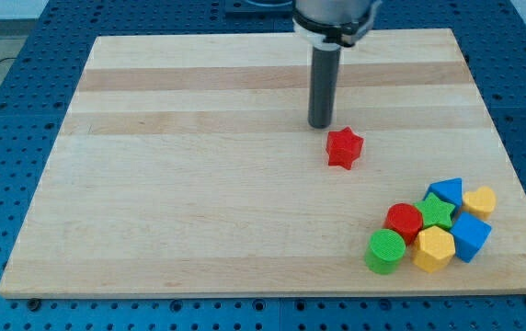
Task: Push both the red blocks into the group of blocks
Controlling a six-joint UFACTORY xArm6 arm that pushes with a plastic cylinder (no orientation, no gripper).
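Observation:
A red star block (344,148) lies alone right of the board's middle. My tip (320,125) stands just above and left of it in the view, a small gap apart. A red round block (404,222) sits in the group at the view's lower right, touching a green star block (438,212), a green cylinder (385,251) and a yellow hexagonal block (434,248). The group also holds a blue block (446,192), a second blue block (471,236) and a small yellow block (480,200).
The wooden board (199,184) lies on a blue perforated table (5,110). The group sits close to the board's right and bottom edges. The arm's dark rod (324,83) comes down from the view's top.

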